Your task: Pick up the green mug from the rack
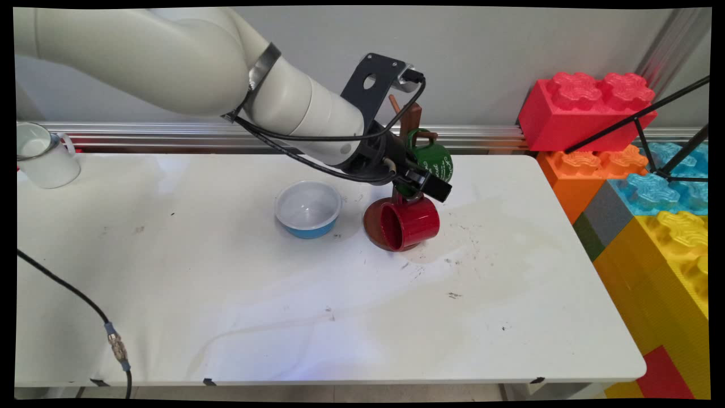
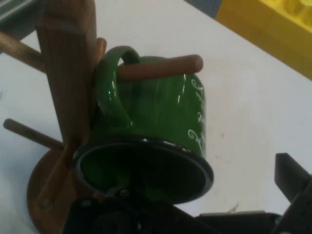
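- A mug stand rises toward the back of the table, right of centre, its round base on the tabletop.
- One mug hangs by its handle on an upper peg of the stand, mouth toward the gripper, which is right at its rim.
- A second mug hangs on a lower peg, above the base.
- A bowl sits just left of the stand.
- A third mug stands at the far left edge.
- Stacked blocks flank the table's right end.
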